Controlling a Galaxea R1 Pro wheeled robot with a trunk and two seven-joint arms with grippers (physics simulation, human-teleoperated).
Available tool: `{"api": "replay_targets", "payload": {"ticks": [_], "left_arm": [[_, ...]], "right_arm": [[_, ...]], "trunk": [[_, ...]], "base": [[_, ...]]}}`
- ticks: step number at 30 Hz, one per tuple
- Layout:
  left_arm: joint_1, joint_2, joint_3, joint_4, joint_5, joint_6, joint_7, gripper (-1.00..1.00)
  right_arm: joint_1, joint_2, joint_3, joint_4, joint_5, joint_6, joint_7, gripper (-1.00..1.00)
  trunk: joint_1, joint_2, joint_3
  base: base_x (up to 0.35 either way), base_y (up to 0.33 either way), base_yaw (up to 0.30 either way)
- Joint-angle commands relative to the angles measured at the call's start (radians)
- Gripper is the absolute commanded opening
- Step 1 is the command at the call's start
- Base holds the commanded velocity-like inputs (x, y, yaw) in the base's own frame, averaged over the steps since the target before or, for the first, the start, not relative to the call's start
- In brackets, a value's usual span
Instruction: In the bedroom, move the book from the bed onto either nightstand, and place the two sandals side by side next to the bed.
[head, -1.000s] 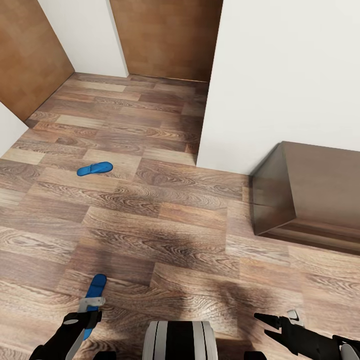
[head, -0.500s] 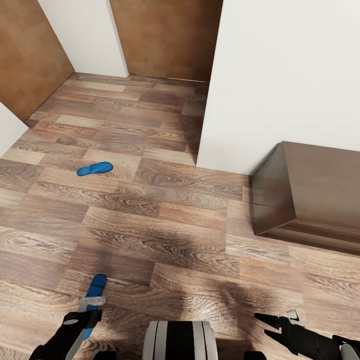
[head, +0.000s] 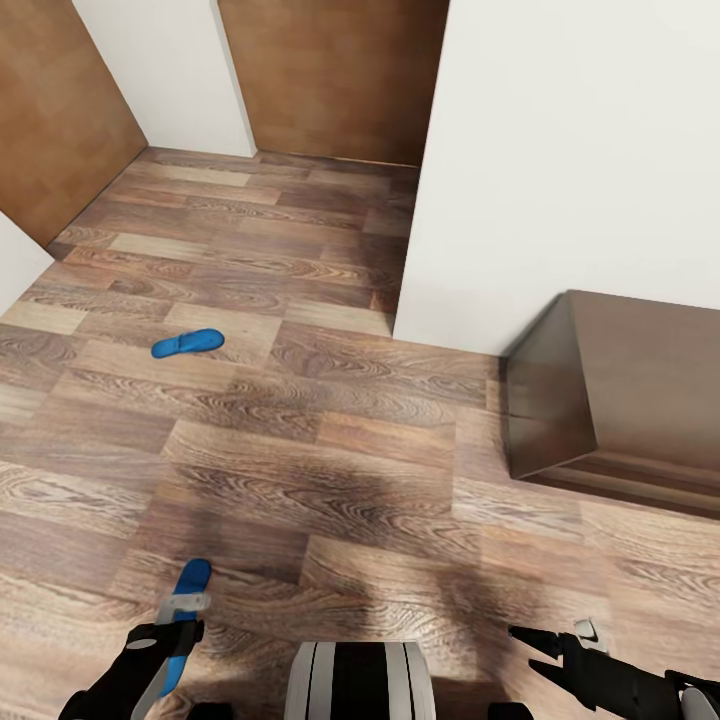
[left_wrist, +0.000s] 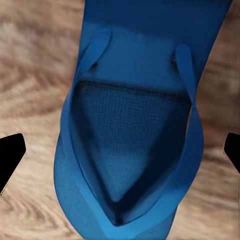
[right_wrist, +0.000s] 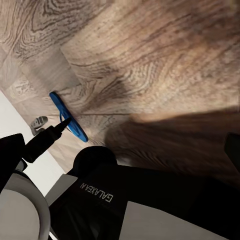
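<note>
Nearest, at the bottom of the head view, the robot's trunk (head: 360, 682) sits in the middle, with an arm to either side; the left gripper (head: 178, 612) is at the near left, and it is open over the middle of a blue sandal (head: 184, 610) lying on the floor, the sandal's toe end sticking out ahead; in the left wrist view that sandal (left_wrist: 135, 135) lies lengthwise between the two dark fingertips (left_wrist: 10, 155), its thong straps meeting in a V, with wood grain behind it; the fingers stand wide apart, with a gap to the sandal on each side. The right gripper (head: 560, 640) is at the near right, holding nothing; its two dark fingers stand apart, so it is open; the right wrist view looks across to that same sandal (right_wrist: 68, 116), thin on the planks, with the left gripper (right_wrist: 62, 125) over it and the trunk (right_wrist: 100, 195) below.

Farther out, the second sandal (head: 188, 343) lies flat on the floor at the middle left, well apart from the first; to the right, a dark brown cabinet (head: 620, 400) stands against a white wall (head: 580, 160); at the far end, brown wood panels (head: 335, 75) stand between white wall sections.
</note>
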Motion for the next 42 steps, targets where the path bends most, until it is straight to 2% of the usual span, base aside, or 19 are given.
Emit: {"api": "replay_targets", "payload": {"ticks": [1,18,22,33,36,42], "left_arm": [[0.000,-0.001,0.005,-0.002,-0.010,0.006,-0.001,1.00],[0.000,-0.001,0.004,-0.002,-0.010,0.006,-0.001,1.00],[0.000,-0.001,0.003,-0.002,-0.010,0.006,0.000,1.00],[0.000,-0.001,0.003,-0.002,-0.010,0.006,0.000,1.00],[0.000,-0.001,0.003,-0.002,-0.010,0.006,0.000,1.00],[0.000,-0.001,0.003,-0.002,-0.010,0.006,-0.001,1.00]], "right_arm": [[0.000,0.000,-0.001,0.000,0.002,0.004,0.004,1.00],[0.000,0.000,-0.001,0.000,0.002,0.004,0.004,1.00],[0.000,0.000,-0.001,0.000,0.002,0.005,0.004,1.00],[0.000,0.000,-0.001,0.000,0.002,0.004,0.004,1.00],[0.000,0.000,-0.001,0.000,0.002,0.004,0.004,1.00],[0.000,0.000,-0.001,0.000,0.002,0.004,0.004,1.00]], "trunk": [[0.000,0.000,-0.001],[0.000,0.000,-0.001],[0.002,-0.001,-0.016],[0.002,-0.001,-0.016],[0.003,-0.002,-0.028],[0.003,-0.002,-0.028]], "base": [[0.193,0.000,0.000],[0.046,0.000,0.000],[0.000,0.000,0.000],[0.000,0.000,0.000],[0.000,0.000,0.000],[0.000,0.000,0.000]]}}
